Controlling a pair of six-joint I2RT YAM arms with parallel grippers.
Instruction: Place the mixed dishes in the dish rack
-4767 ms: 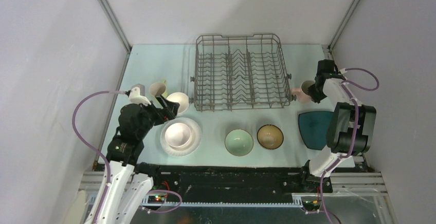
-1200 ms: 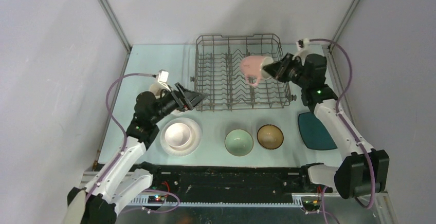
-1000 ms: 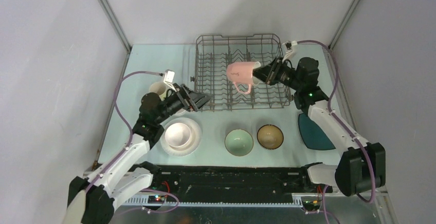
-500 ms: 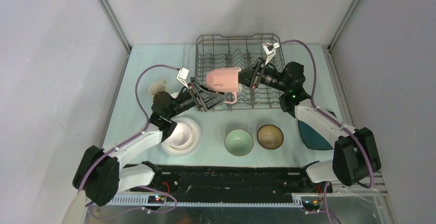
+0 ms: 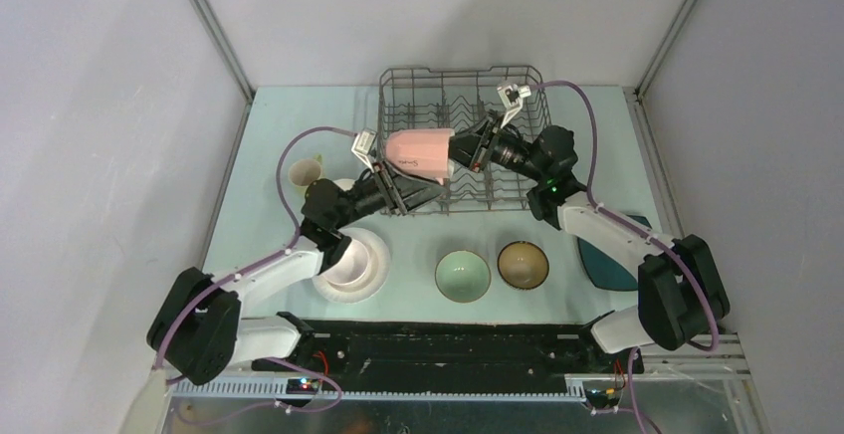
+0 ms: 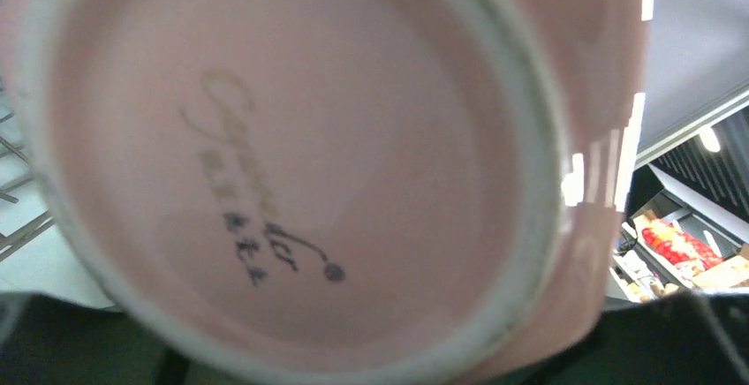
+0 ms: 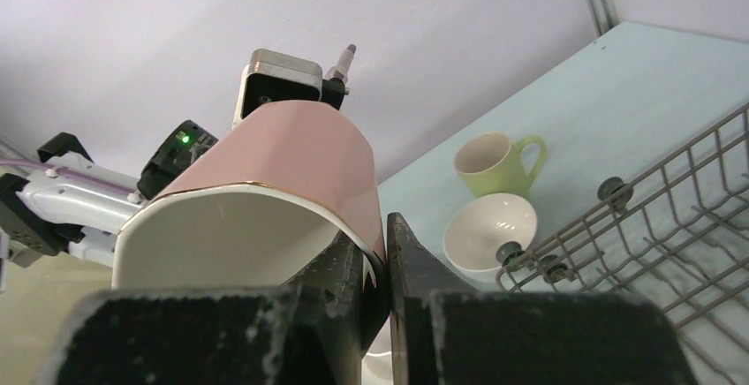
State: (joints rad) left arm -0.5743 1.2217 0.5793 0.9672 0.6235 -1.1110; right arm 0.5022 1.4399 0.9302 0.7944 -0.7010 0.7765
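A pink mug (image 5: 418, 152) is hanging on its side over the near-left part of the dish rack (image 5: 428, 70). The right gripper (image 5: 460, 150) is pinching the mug's rim, one finger inside. The left gripper (image 5: 410, 191) is sitting against the mug's base, and its jaws are partly open, though I cannot tell whether they are closing

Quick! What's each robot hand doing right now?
Left gripper: at the base of the pink mug; partly open; whether its jaws are closing cannot be told.
Right gripper: shut on the pink mug's rim.
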